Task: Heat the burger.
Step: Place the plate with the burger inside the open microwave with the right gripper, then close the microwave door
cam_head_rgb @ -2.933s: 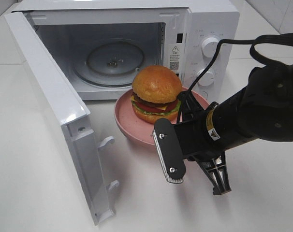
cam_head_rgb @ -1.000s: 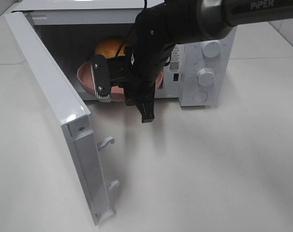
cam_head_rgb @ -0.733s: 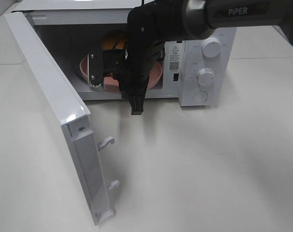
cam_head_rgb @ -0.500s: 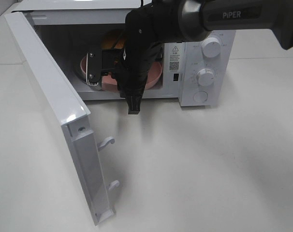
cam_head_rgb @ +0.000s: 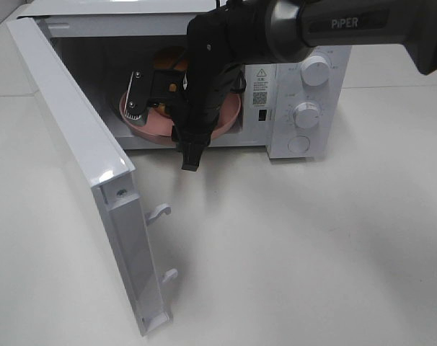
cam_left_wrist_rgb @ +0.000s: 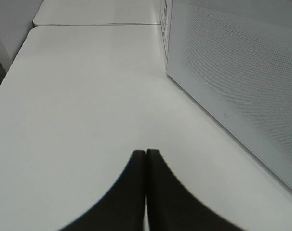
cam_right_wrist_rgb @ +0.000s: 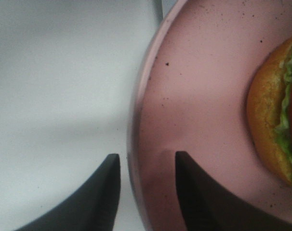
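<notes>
From above, the golden-bun burger (cam_head_rgb: 166,59) sits on a pink round plate (cam_head_rgb: 226,119) inside the white microwave (cam_head_rgb: 305,72) at 12 o'clock. Left wrist: left gripper (cam_left_wrist_rgb: 145,151) closed. Right wrist: right gripper (cam_right_wrist_rgb: 147,155) open, jaws straddling the plate rim.

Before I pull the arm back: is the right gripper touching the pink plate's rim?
Apart. The right wrist view shows the right gripper straddling the pink plate's rim, jaws open, with a visible gap between each finger and the rim.
</notes>
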Motion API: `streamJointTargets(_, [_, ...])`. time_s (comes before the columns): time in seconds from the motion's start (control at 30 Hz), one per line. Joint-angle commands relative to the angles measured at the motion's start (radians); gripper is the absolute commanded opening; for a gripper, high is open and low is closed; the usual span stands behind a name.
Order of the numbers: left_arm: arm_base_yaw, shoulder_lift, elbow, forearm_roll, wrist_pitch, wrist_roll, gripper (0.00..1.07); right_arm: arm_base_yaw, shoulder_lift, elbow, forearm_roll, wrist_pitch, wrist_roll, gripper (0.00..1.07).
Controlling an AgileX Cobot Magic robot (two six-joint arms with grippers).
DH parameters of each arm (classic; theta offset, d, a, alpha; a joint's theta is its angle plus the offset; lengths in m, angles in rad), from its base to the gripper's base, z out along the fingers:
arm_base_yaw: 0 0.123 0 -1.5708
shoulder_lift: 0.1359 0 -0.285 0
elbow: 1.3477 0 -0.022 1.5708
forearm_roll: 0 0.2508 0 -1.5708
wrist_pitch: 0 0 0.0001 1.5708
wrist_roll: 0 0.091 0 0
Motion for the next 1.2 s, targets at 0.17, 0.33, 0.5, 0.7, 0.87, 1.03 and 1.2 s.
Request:
streamJointTargets(0.17, [0.0, -0.02, 0.002, 0.002, -0.014, 0.0, 0.0, -0.003, -0.027, -0.005, 0.008, 0.015, 0.126, 0.54])
streamJointTargets(0.33, [0.0, -0.02, 0.002, 0.002, -0.014, 0.0, 0.0, -0.003, -0.051, -0.005, 0.01, 0.059, 0.254, 0.59])
streamJointTargets(0.5, [0.0, -0.02, 0.002, 0.002, -0.014, 0.0, 0.0, -0.003, -0.053, -0.005, 0.01, 0.121, 0.417, 0.69])
streamJointTargets(0.7, [0.0, -0.02, 0.002, 0.002, -0.014, 0.0, 0.0, -0.003, -0.053, -0.005, 0.01, 0.164, 0.6, 0.78])
streamJointTargets(0.87, [0.0, -0.02, 0.002, 0.002, -0.014, 0.0, 0.0, -0.003, -0.053, -0.005, 0.01, 0.194, 0.648, 0.76])
streamJointTargets(1.03, [0.0, -0.02, 0.002, 0.002, -0.014, 0.0, 0.0, -0.003, -0.078, -0.005, 0.012, 0.207, 0.67, 0.76])
streamJointTargets(1.2, [0.0, -0.02, 0.002, 0.002, -0.014, 0.0, 0.0, -0.003, -0.109, -0.005, 0.021, 0.232, 0.702, 0.76])
